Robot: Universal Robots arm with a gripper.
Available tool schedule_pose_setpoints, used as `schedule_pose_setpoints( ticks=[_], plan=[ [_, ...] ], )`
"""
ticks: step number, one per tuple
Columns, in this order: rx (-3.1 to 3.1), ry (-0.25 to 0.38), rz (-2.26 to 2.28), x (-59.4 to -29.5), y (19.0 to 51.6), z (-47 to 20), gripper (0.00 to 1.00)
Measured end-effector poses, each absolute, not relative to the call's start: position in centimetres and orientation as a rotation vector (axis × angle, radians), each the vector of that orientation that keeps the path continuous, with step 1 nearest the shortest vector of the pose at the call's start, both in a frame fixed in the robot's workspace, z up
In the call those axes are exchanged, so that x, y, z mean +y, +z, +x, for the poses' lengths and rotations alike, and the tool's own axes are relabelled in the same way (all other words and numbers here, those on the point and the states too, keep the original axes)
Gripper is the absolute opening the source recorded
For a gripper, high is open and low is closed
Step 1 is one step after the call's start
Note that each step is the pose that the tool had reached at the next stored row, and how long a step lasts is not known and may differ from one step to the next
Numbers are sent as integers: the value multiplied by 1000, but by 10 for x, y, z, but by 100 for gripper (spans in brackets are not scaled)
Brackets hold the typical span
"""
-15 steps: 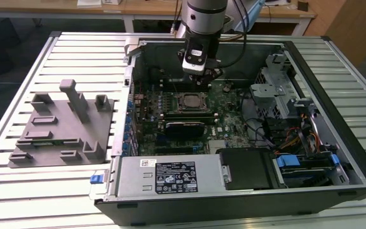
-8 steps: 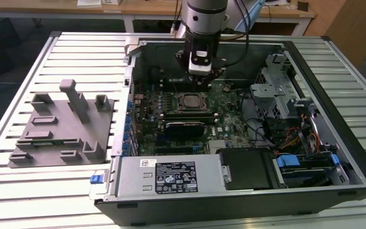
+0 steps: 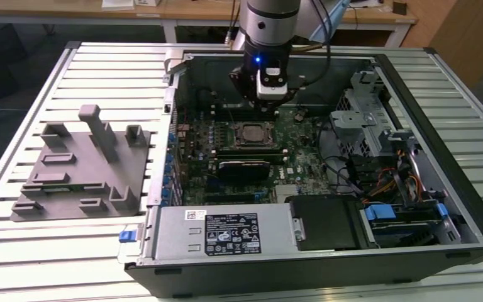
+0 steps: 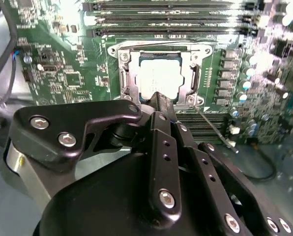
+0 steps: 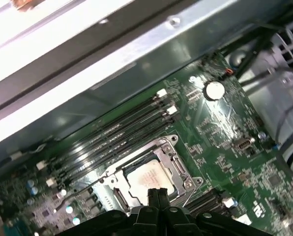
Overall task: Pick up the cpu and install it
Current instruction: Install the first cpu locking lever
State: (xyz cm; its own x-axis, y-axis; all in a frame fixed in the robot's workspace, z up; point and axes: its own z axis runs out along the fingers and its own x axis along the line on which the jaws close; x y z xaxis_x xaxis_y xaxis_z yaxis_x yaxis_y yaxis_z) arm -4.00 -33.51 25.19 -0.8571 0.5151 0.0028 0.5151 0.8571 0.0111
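Silver cpu (image 4: pixel 159 78) — 1, in socket frame (image 4: pixel 126 78); tool (image 5: pixel 158 195) pinched closed above.

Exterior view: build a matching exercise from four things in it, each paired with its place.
Things:
1. chip
2. grey block
3. blue clip
4. tool

Places:
A. hanging over the green board, inside the case
B. on the table, at the exterior view's left of the case
C. lying in the socket on the board
D. at the case's near corner, on the exterior view's left

Pairs: 1-C, 2-B, 3-D, 4-A
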Motion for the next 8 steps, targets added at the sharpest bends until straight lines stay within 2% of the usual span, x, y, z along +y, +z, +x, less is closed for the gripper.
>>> schedule_pose_setpoints(
  ticks=[8],
  plan=[
    [3081,18,616,-335,251,-40,11]
  ],
)
